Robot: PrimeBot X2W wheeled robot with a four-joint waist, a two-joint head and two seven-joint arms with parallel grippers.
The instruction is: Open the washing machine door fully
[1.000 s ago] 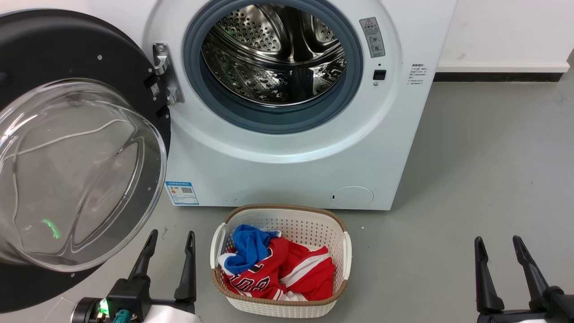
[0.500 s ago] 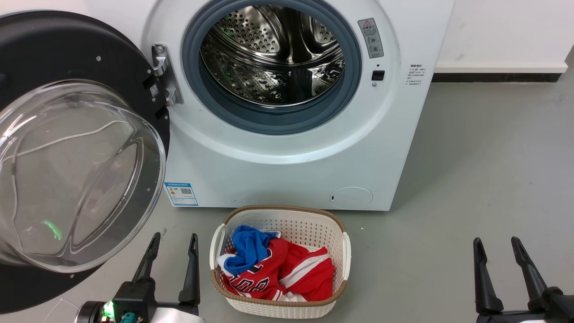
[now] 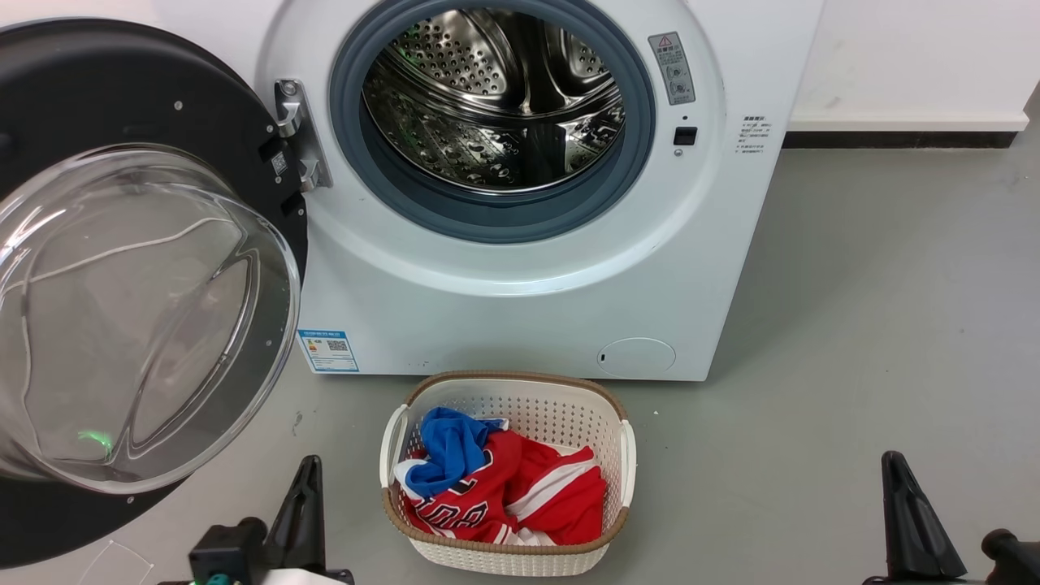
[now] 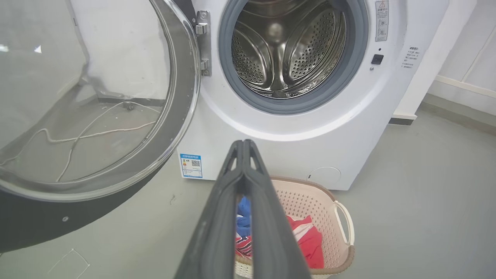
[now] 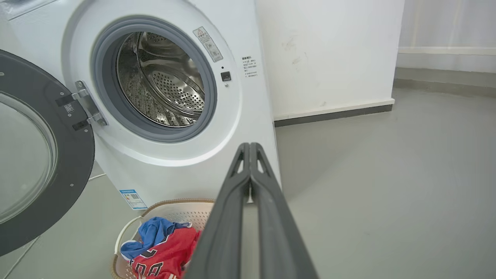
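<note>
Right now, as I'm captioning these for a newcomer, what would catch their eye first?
The washing machine door, a huge glossy black disc with a bulging glass bowl, stands swung wide at the left of the head view. Beside it the white washing machine gapes open on its shiny perforated steel drum inside a grey rubber ring. On the floor in front sits a white laundry basket holding red and blue clothes.

Wears long, tapering, matt dark grey fingers (image 4: 221,217) on the left gripper (image 4: 245,143), pierced by slim triangular cut-outs near the tips; likewise on the right gripper (image 5: 250,145). Behind the left gripper, shows a black boxy mount (image 3: 227,548), a teal connector (image 3: 215,580) and a white forearm shell (image 3: 292,578).
</note>
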